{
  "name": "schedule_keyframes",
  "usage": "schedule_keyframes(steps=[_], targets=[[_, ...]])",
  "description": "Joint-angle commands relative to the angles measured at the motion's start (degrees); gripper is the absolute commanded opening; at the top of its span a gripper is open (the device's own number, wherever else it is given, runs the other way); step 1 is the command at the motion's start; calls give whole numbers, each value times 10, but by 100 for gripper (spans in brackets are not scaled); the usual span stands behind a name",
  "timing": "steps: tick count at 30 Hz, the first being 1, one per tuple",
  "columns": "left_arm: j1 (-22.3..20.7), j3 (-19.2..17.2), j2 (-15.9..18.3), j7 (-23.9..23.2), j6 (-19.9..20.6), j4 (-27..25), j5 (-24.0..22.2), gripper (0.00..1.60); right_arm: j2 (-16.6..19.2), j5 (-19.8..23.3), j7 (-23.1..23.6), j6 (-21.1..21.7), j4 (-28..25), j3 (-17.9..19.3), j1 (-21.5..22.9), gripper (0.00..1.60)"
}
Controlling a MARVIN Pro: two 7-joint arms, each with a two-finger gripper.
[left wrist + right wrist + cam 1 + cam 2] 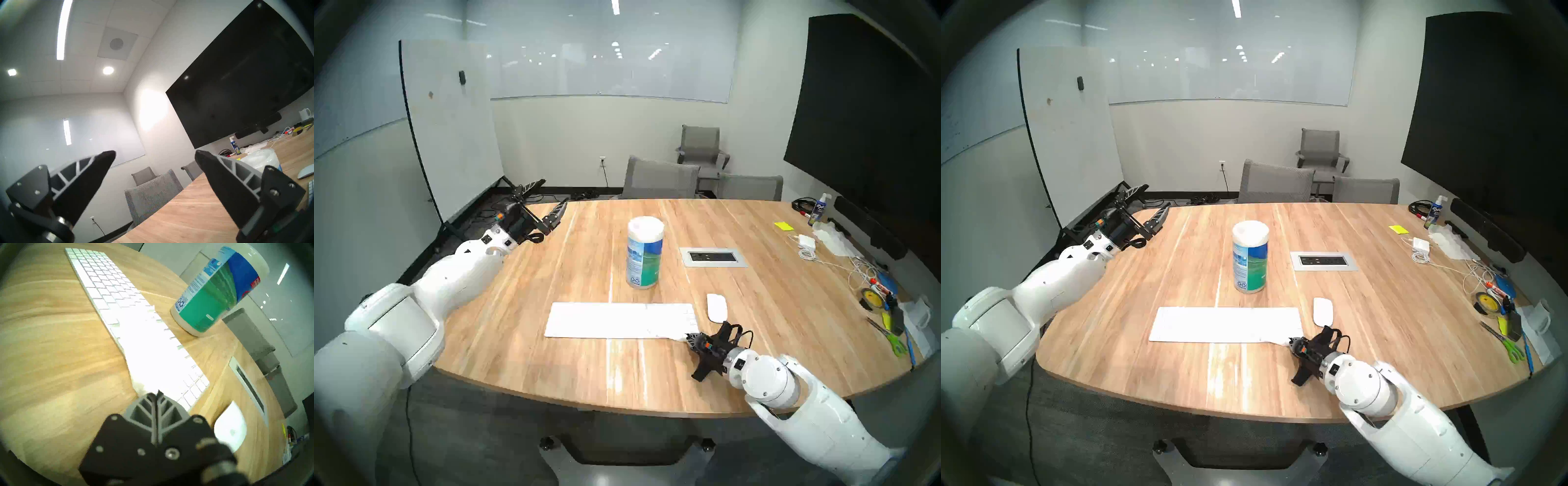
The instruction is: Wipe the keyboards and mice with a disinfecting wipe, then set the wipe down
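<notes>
Right claw (157,394) pinches the wipe (149,361) over the keyboard (621,320) near the counter's (517,288) front edge — left claw (155,155) gapes at the far-left corner.

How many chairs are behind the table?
3: one chair at the far edge, another to its right, a third farther back by the wall. Others may be hidden.

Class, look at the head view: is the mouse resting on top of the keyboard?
No. The mouse lies on the table just past the right end of the keyboard, beside it.
</notes>
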Motion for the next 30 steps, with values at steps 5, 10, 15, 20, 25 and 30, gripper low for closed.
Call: schedule_keyframes(steps=[5, 10, 15, 20, 25, 30], targets=[[-12, -7, 0, 0, 0, -1, -1, 160, -3, 9, -24, -28, 19, 13, -16, 0], [-11, -8, 0, 0, 0, -2, 0, 160, 3, 15, -29, -34, 22, 25, -22, 0], [-11, -8, 0, 0, 0, -2, 1, 160, 13, 23, -28, -35, 14, 42, -24, 0], [-11, -9, 0, 0, 0, -2, 1, 160, 12, 27, -28, -32, 13, 48, -25, 0], [-11, -10, -1, -1, 0, -1, 2, 160, -1, 29, -32, -33, 17, 43, -20, 0], [-11, -10, 0, 0, 0, -2, 2, 160, -15, 24, -38, -23, 4, 31, -13, 0]])
